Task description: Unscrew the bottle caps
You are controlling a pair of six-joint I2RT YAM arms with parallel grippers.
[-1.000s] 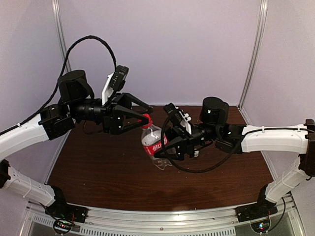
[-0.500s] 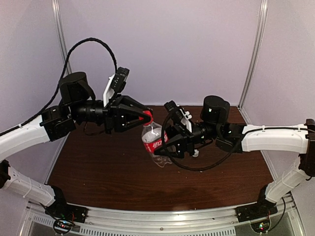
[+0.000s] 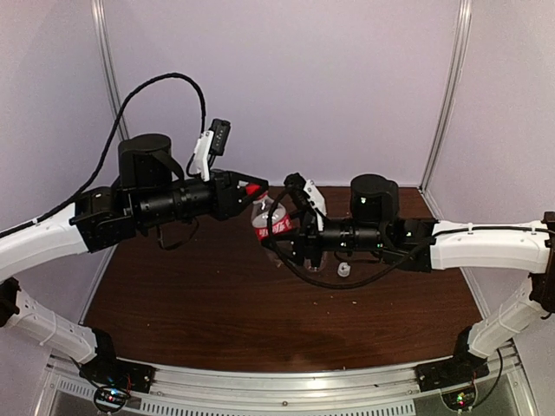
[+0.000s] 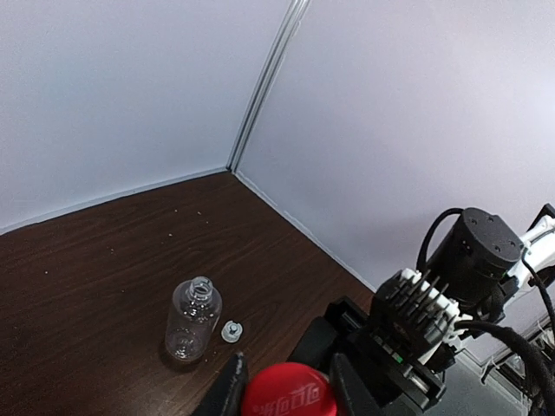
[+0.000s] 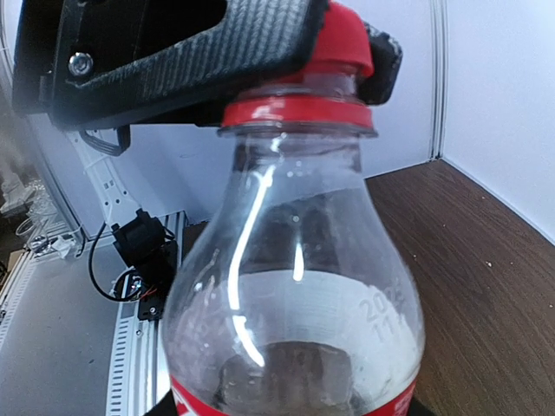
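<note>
Fingers (image 5: 217,52) of the left gripper (image 3: 252,189) are clenched on the red cap (image 5: 340,39), one on either side, with the cap seated on the neck of the small bottle (image 5: 295,286) above its red collar ring. The right gripper (image 3: 279,230) grasps this red-labelled bottle by its lower body and holds it off the tabletop (image 3: 217,303), between the two arms. The taller bottle (image 4: 192,316) stands upright on the tabletop with its mouth uncovered. The white cap (image 4: 231,330) lies just beside its base.
</note>
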